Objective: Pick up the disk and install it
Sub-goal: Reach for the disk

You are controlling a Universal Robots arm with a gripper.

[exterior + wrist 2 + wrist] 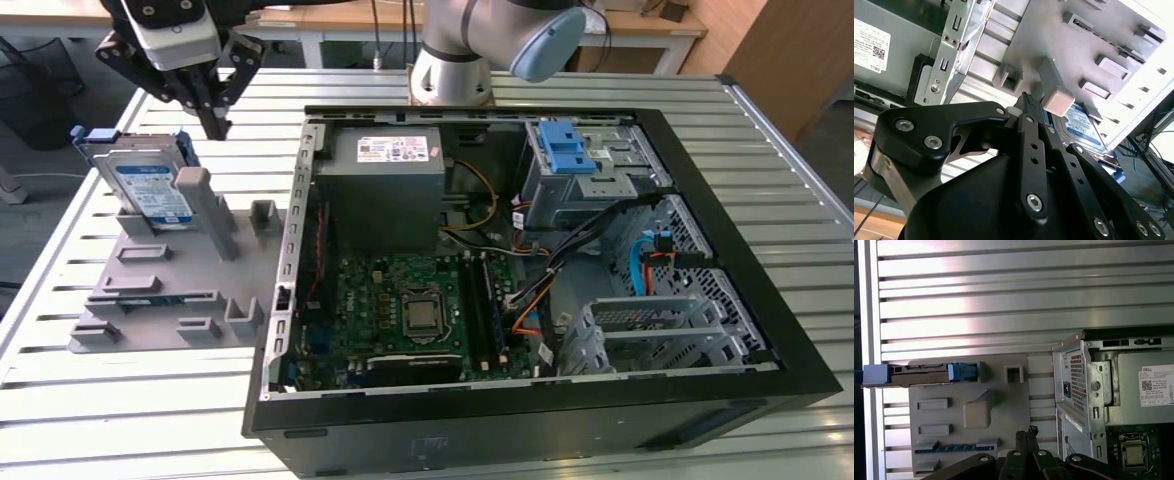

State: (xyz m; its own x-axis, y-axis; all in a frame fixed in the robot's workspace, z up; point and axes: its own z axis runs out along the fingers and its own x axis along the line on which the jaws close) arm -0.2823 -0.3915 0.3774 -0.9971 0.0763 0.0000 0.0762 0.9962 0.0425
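Jaws: closed together, with nothing clamped between them.
Gripper: held above the fixture with tips pointing down, near the disk but apart from it.
Post: a grey capped upright is seen just beside the disk, between it and the gripper tips in the first wrist view.
Disk: stood on edge in a slot at the fixture's far end. Silver body, white-and-blue label, blue carrier tabs at both ends.
Case: laid open on the exterior view's right of the fixture. A grey box and a blue latch are seen inside.
Table: slatted metal.
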